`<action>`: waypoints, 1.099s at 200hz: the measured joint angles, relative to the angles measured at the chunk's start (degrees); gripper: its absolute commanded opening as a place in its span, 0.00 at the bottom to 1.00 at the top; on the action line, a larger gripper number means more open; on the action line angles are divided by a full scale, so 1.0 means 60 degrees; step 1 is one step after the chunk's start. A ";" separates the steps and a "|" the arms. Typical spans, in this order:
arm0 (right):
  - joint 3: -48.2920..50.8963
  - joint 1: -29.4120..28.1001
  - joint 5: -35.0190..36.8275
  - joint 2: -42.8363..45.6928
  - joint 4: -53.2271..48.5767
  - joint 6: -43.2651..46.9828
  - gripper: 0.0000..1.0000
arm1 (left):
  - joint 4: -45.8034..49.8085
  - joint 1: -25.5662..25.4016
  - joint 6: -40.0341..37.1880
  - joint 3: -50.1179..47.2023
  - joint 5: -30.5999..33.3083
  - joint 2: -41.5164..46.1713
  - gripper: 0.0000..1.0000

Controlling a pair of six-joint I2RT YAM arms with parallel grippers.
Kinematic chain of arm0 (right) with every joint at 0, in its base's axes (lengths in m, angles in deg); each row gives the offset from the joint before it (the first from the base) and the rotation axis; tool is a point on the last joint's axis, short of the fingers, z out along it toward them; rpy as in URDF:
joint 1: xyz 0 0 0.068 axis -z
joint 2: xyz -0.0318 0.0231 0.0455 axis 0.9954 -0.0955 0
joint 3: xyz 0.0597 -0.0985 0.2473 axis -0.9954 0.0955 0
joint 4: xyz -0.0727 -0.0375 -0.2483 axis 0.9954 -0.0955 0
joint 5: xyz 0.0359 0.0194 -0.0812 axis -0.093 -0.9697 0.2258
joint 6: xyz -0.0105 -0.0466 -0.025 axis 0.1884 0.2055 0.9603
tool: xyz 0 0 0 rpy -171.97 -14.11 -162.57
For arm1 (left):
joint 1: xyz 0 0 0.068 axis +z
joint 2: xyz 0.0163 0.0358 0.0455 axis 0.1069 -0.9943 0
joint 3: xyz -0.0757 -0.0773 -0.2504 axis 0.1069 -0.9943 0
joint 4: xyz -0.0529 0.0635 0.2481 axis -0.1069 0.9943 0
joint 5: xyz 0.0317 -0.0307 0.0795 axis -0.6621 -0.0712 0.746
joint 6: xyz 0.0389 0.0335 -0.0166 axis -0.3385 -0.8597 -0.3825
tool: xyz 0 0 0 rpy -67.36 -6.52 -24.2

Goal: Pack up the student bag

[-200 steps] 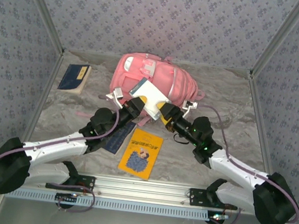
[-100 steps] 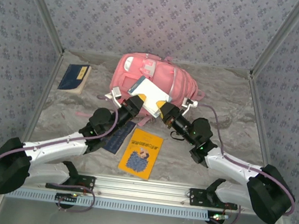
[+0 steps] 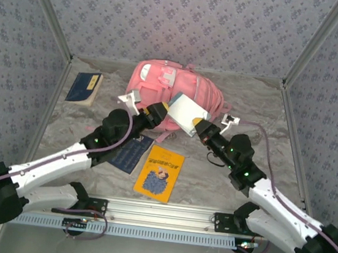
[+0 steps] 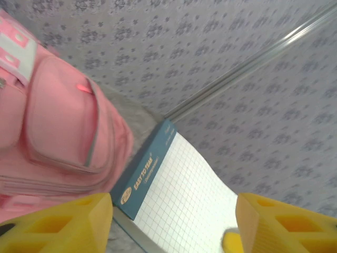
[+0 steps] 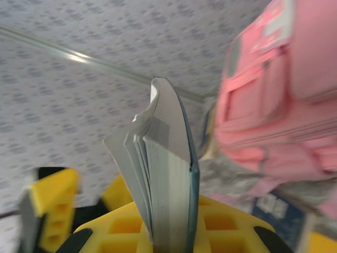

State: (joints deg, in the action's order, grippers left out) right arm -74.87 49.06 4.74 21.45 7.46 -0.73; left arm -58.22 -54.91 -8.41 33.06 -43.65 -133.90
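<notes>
The pink student bag (image 3: 162, 82) lies at the back middle of the table, and its pockets show in the left wrist view (image 4: 52, 132) and the right wrist view (image 5: 279, 105). A white grid notepad with a teal spine (image 3: 186, 111) hangs in the air just in front of the bag. My right gripper (image 3: 201, 128) is shut on the notepad's lower edge (image 5: 166, 179), pages pinched between its yellow fingers (image 5: 168, 234). My left gripper (image 3: 157, 111) stands open beside the notepad (image 4: 184, 195), its fingers apart on either side without touching it (image 4: 174, 226).
A blue book (image 3: 85, 86) lies at the back left. A yellow book (image 3: 159, 173) and a dark blue book (image 3: 127, 153) lie on the table in front of the arms. Patterned walls close in the table on three sides.
The right gripper closed on the notepad, then the left gripper let go and opened. The notepad has moved right and slightly up, held by the right gripper alone.
</notes>
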 measured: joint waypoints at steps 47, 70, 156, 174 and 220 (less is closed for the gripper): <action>-0.1140 0.1494 0.1224 0.0747 -0.5071 0.1719 0.00 | 0.2881 0.0586 -0.2065 0.3847 -0.0973 -0.2954 0.79; -0.1191 0.2386 0.1293 0.0801 -0.6502 0.2324 0.00 | 0.4127 0.1067 -0.2612 0.5694 -0.1847 -0.5027 0.72; -0.1188 0.3847 0.0889 0.1402 -0.8007 0.3639 0.00 | 0.7176 0.1894 -0.4073 1.2134 -0.4124 -1.1234 0.58; -0.1147 0.4131 0.0641 0.1402 -0.8021 0.3719 0.00 | 0.7646 0.1880 -0.4320 1.3453 -0.4138 -1.2054 0.55; -0.1016 0.4801 -0.0018 0.1395 -0.8021 0.3901 0.00 | 0.8677 0.1880 -0.4506 1.5733 -0.4171 -1.3504 0.48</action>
State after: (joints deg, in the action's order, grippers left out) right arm -80.97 77.87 4.63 29.82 -40.67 22.68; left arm -6.15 -43.63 -35.45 127.46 -68.68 -214.92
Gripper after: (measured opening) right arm 0.140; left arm 0.483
